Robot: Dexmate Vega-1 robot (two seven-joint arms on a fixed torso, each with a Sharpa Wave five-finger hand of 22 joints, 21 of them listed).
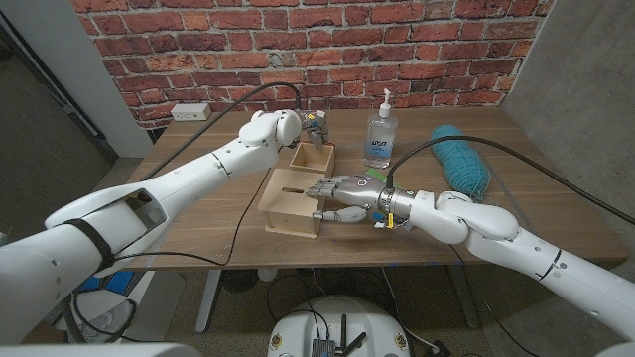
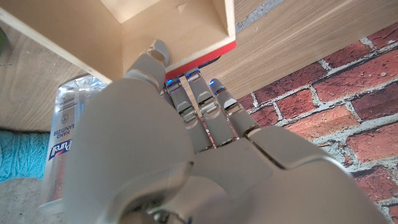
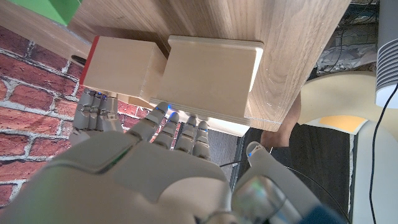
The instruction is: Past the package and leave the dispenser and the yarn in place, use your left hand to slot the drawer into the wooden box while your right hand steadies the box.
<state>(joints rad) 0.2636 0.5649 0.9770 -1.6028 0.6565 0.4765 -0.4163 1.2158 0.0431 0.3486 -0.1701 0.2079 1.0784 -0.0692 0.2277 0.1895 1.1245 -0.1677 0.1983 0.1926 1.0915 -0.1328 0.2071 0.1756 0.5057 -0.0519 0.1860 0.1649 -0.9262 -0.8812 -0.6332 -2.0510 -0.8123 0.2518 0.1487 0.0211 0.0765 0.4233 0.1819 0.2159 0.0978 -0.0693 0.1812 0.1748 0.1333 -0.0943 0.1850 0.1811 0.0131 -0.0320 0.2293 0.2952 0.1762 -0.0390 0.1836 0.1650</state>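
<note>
The wooden box point(image 1: 291, 204) lies near the table's front edge. The drawer point(image 1: 312, 158), pale wood with a red end point(image 2: 202, 56), is fully out of the box, just behind its far side. My left hand point(image 1: 279, 128) holds the drawer's far end, thumb inside the wall and fingers point(image 2: 202, 102) outside. My right hand point(image 1: 342, 191) holds the box's right side, fingers on its edge. In the right wrist view the drawer point(image 3: 121, 62) is separate, left of the box point(image 3: 211, 74). A corner of the green package point(image 3: 59, 9) lies past the drawer.
The clear hand-sanitizer dispenser point(image 1: 379, 134) stands just right of the drawer, also by my left hand point(image 2: 62, 149). Teal yarn point(image 1: 460, 159) lies at the right. A white power strip point(image 1: 190, 111) sits at the back left. A brick wall rises behind the table.
</note>
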